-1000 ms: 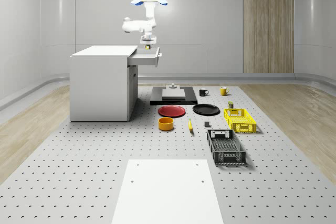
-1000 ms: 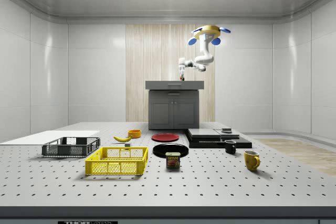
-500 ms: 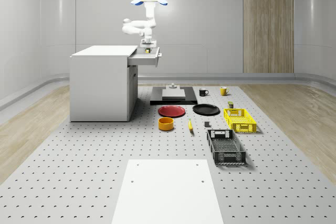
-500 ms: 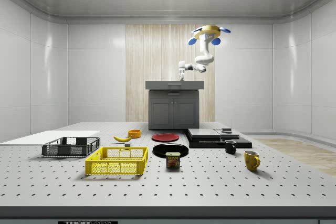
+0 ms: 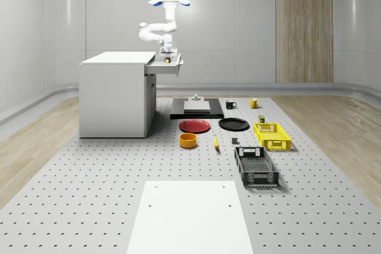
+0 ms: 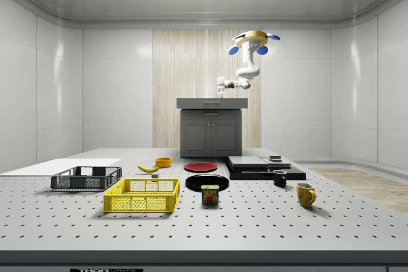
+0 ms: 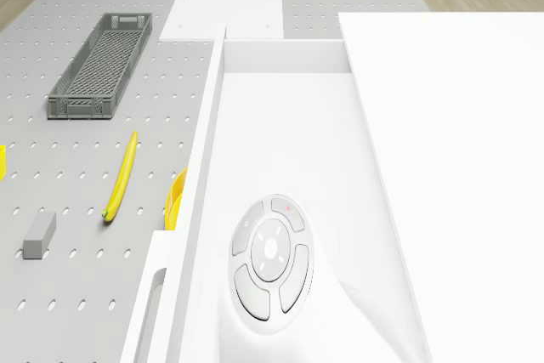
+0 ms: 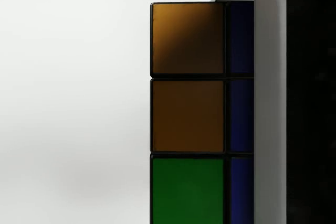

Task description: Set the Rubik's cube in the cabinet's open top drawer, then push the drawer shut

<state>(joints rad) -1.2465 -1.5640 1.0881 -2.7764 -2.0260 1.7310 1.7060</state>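
A large room holds a grey pegboard table (image 5: pixel 89 194) with a white cabinet (image 5: pixel 113 96) standing on it. The cabinet's top drawer (image 5: pixel 166 66) is pulled out toward the whole-scene view's right. A drone (image 5: pixel 169 2) with blue-tipped rotors hovers in the air above the open drawer, and its white arm bends down from it so that the hand (image 5: pixel 167 52) sits low over the drawer.

In the wrist view the Rubik's cube (image 8: pixel 188 114) is very close to the camera, showing two orange squares, a green one and a dark blue side, against the drawer's pale floor. A small yellow patch at the hand in the whole-scene view fits the cube being at or inside the drawer. Whether the hand is gripping the cube or has let go, I cannot tell.

The drone view looks down into the pale drawer, with a yellow banana (image 7: pixel 121 176) and a grey crate (image 7: pixel 100 66) on the table beside it.

Judging progress: the cube has reached the drawer, so placing looks nearly or just done. The drawer is not yet shut; releasing if needed, lifting the arm clear, and pushing the drawer front remain.
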